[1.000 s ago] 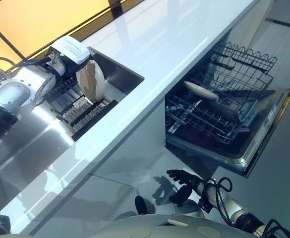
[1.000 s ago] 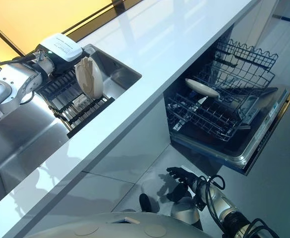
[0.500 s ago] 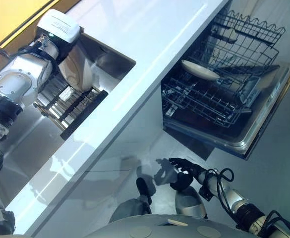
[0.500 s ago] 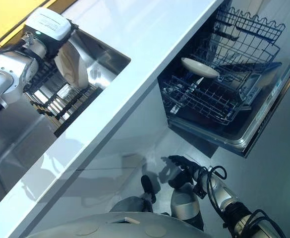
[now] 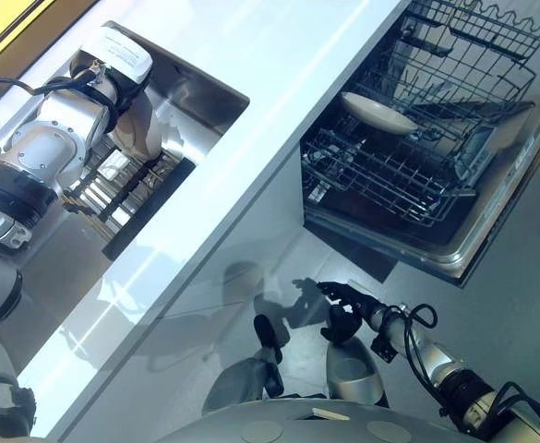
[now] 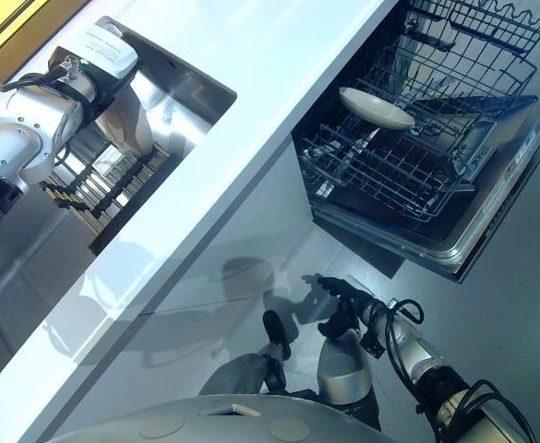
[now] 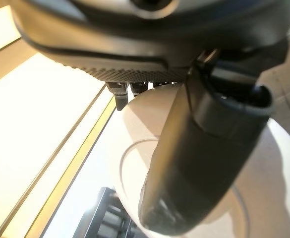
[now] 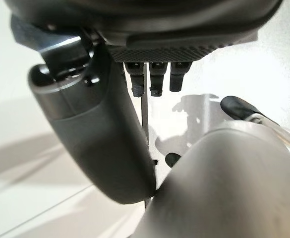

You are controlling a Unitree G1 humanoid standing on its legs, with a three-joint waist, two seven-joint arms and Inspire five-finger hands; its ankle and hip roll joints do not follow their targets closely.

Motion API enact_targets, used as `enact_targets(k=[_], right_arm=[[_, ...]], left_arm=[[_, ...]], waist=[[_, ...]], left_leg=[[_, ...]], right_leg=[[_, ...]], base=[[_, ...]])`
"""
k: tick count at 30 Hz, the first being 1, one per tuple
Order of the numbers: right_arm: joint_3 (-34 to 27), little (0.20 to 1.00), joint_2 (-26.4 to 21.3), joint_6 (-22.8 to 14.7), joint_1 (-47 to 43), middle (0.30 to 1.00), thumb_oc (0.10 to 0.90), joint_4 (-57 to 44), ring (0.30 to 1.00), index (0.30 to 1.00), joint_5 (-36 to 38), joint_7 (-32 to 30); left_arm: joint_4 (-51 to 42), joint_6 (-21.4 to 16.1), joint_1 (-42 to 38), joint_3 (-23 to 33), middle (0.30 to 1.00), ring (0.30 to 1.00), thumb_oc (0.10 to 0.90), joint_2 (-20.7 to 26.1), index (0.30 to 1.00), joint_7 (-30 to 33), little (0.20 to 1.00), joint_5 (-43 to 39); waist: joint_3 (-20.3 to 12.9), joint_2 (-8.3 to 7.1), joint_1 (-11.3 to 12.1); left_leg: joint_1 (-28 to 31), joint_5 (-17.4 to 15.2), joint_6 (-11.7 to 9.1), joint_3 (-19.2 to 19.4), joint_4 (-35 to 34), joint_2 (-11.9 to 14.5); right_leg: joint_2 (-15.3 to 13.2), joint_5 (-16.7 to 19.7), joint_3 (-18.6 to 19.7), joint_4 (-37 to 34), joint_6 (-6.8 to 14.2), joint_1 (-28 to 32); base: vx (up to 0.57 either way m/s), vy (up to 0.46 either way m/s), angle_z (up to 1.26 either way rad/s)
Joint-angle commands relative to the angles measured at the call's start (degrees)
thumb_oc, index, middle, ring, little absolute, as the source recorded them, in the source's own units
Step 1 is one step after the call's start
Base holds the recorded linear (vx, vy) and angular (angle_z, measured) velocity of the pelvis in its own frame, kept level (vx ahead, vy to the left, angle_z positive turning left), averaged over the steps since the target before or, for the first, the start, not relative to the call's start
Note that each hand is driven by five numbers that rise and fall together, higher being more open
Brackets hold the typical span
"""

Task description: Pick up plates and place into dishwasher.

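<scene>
Since a second ago the head camera has swung, so the whole scene sits differently; apart from that, the left hand (image 7: 204, 163) has come down to the plate standing in the sink. Earlier its pale face stood in plain sight above the dark rack (image 5: 126, 198) in the sink (image 5: 200, 97); now the eye views show mostly the wrist and forearm there, with the plate largely hidden behind them. The left wrist view shows the thumb laid across the plate's white face and the fingers reaching behind its rim: the hand is still open around the plate, over the rack.

The right hand (image 5: 343, 309) hangs low beside the white counter (image 5: 279, 120) front, over the floor, fingers loosely spread and holding nothing, much as before.

A second plate (image 5: 378, 113) lies tilted in the lower basket (image 5: 390, 180) of the open dishwasher (image 5: 477, 249), unchanged in place.
</scene>
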Motion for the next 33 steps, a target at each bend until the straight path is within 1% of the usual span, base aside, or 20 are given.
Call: enact_targets(k=[1, 2, 3, 4, 7, 10, 15, 19, 22, 23, 26, 28, 29, 30, 33], right_arm=[[-1.41, 0.900, -1.16, -2.84, 0.96, 0.900, 0.800, -4.80, 0.900, 0.900, 0.84, -0.60], [-1.43, 0.900, -1.25, -2.60, 0.95, 0.900, 0.800, -5.05, 0.900, 0.900, 0.96, -0.64], [-1.55, 0.900, -1.18, -2.64, 0.88, 0.900, 0.800, -5.00, 0.900, 0.900, 0.94, -0.57], [-1.60, 0.900, -1.14, -2.64, 0.83, 0.900, 0.800, -4.93, 0.900, 0.900, 0.92, -0.62], [-1.91, 0.900, -0.65, -2.81, 1.10, 0.900, 0.800, -4.56, 0.900, 0.900, 0.19, -0.50], [-2.02, 0.900, -0.52, -2.73, 1.40, 0.900, 0.800, -4.62, 0.900, 0.900, -0.01, -0.44], [-2.02, 0.900, -0.01, -3.04, 2.67, 0.900, 0.800, -4.69, 0.900, 0.900, -0.63, -0.60], [-2.44, 0.900, -0.08, -4.23, 3.75, 0.900, 0.800, -5.42, 0.900, 0.900, -0.20, -1.43], [-3.29, 0.900, -0.25, -6.45, 4.57, 0.900, 0.800, -6.84, 0.900, 0.900, 0.92, -4.82], [-3.48, 0.900, -0.27, -6.54, 4.67, 0.900, 0.800, -7.15, 0.900, 0.900, 1.23, -5.41], [-5.81, 0.900, -0.42, -8.69, 5.79, 0.900, 0.800, -10.63, 0.900, 0.900, 3.20, -9.09], [-6.85, 0.900, -0.50, -9.02, 6.27, 0.900, 0.800, -12.48, 0.900, 0.900, 3.88, -10.23], [-8.27, 0.900, -0.50, -9.94, 6.63, 0.900, 0.800, -14.42, 0.900, 0.900, 4.64, -11.55], [-9.10, 0.900, -0.44, -10.07, 6.81, 0.900, 0.800, -16.04, 0.900, 0.900, 4.93, -12.75], [-11.47, 0.900, -0.27, -10.74, 7.14, 0.900, 0.800, -19.64, 0.900, 0.900, 5.35, -15.54]], left_arm=[[2.67, -0.36, -7.15, 1.34, 0.832, 0.832, 0.720, 2.71, 0.832, -3.88, 0.820, 3.40], [2.47, -0.07, -7.33, 0.90, 0.571, 0.571, 0.416, 2.90, 0.571, -5.21, 0.516, 2.62], [2.43, -0.06, -7.61, 0.74, 0.542, 0.542, 0.383, 2.88, 0.542, -6.55, 0.483, 3.08], [2.43, -0.60, -7.65, 0.69, 0.300, 0.300, 0.100, 3.01, 0.300, -8.19, 0.200, 3.77], [2.55, -1.00, -6.94, 0.92, 0.300, 0.300, 0.100, 3.80, 0.300, -9.99, 0.200, 4.27], [2.93, -1.39, -7.02, 0.85, 0.300, 0.300, 0.100, 4.52, 0.300, -9.29, 0.200, 4.47], [3.13, -3.64, -8.76, 0.82, 0.300, 0.300, 0.100, 5.65, 0.300, -3.65, 0.200, 5.47], [2.95, -3.31, -10.14, 0.26, 0.300, 0.300, 0.100, 6.39, 0.300, -1.03, 0.200, 5.90], [3.17, -2.60, -10.61, 0.04, 0.300, 0.300, 0.100, 6.95, 0.300, 3.81, 0.200, 4.96], [3.21, -2.55, -10.67, 0.03, 0.300, 0.300, 0.100, 6.97, 0.300, 4.56, 0.200, 4.69], [3.18, -1.68, -10.12, 0.61, 0.300, 0.300, 0.100, 7.86, 0.300, 10.36, 0.200, 2.78], [2.99, -1.03, -9.34, 1.46, 0.300, 0.300, 0.100, 8.42, 0.300, 13.24, 0.200, 1.33], [2.41, -0.39, -8.61, 2.43, 0.300, 0.300, 0.100, 9.03, 0.300, 16.16, 0.200, -1.21], [2.09, 0.07, -7.91, 3.22, 0.300, 0.300, 0.100, 9.42, 0.300, 18.04, 0.200, -2.86], [1.29, -0.79, -5.49, 6.11, 0.300, 0.300, 0.100, 11.02, 0.300, 23.91, 0.200, -8.40]], waist=[[-2.27, -1.11, 0.09], [-2.25, -1.09, 0.12], [-2.21, -1.12, 0.15], [-2.26, -1.07, 0.28], [-2.39, -0.96, 0.54], [-2.60, -1.00, 0.73], [-3.90, -1.46, 1.06], [-5.36, -1.99, 1.24], [-6.65, -2.38, 1.37], [-6.82, -2.44, 1.40], [-8.17, -2.77, 1.30], [-8.63, -2.87, 1.31], [-9.12, -2.98, 1.32], [-9.43, -3.03, 1.32], [-10.36, -3.25, 1.54]], left_leg=[[-0.20, -9.32, 2.26, -1.01, 5.91, -7.15], [-0.14, -9.30, 2.26, -1.14, 5.88, -7.20], [-0.12, -9.31, 2.28, -1.22, 5.91, -7.23], [-0.12, -9.32, 2.30, -1.37, 5.99, -7.31], [0.11, -9.33, 2.30, -1.59, 5.98, -7.36], [0.38, -9.37, 2.31, -1.73, 5.91, -7.43], [1.34, -9.39, 2.21, -1.98, 5.33, -7.34], [2.24, -9.54, 2.13, -1.93, 5.05, -7.14], [3.13, -9.70, 2.05, -1.81, 4.71, -6.86], [3.28, -9.71, 2.05, -1.79, 4.66, -6.82], [4.28, -9.81, 2.04, -1.62, 4.07, -6.43], [4.66, -9.86, 2.05, -1.62, 3.83, -6.26], [5.11, -9.93, 2.09, -1.62, 3.56, -6.09], [5.42, -9.96, 2.12, -1.65, 3.32, -6.02], [6.10, -10.01, 2.15, -1.58, 2.72, -5.80]], right_leg=[[2.93, 0.44, -0.62, 4.11, 2.20, -4.41], [2.94, 0.45, -0.69, 4.11, 2.21, -4.35], [2.91, 0.44, -0.79, 4.09, 2.16, -4.28], [2.89, 0.43, -0.86, 4.05, 2.13, -4.13], [2.87, 0.43, -1.00, 3.88, 2.19, -3.74], [2.83, 0.53, -1.24, 3.49, 2.20, -3.20], [2.99, 0.78, -1.72, 2.45, 2.24, -1.84], [3.25, 0.86, -1.95, 1.55, 2.14, -0.52], [3.54, 0.86, -2.19, 0.78, 2.06, 0.60], [3.59, 0.85, -2.22, 0.65, 2.04, 0.80], [4.04, 0.73, -2.17, 0.15, 1.95, 1.71], [4.22, 0.61, -2.09, -0.01, 1.90, 2.10], [4.42, 0.46, -2.05, -0.21, 1.80, 2.57], [4.57, 0.37, -1.94, -0.34, 1.76, 2.83], [4.89, 0.16, -1.75, -0.62, 1.69, 3.38]], base=[[0.00, -0.006, 0.03], [0.00, -0.002, 0.04], [0.00, 0.004, 0.03], [0.00, 0.000, 0.00], [0.00, 0.000, 0.00], [0.00, -0.003, 0.02], [0.01, -0.017, 0.10], [0.02, -0.013, 0.05], [0.01, -0.003, 0.01], [0.03, -0.008, 0.04], [0.02, -0.002, 0.03], [0.00, 0.000, 0.00], [0.00, 0.000, 0.00], [0.00, 0.000, 0.00], [-0.02, 0.011, -0.01]])
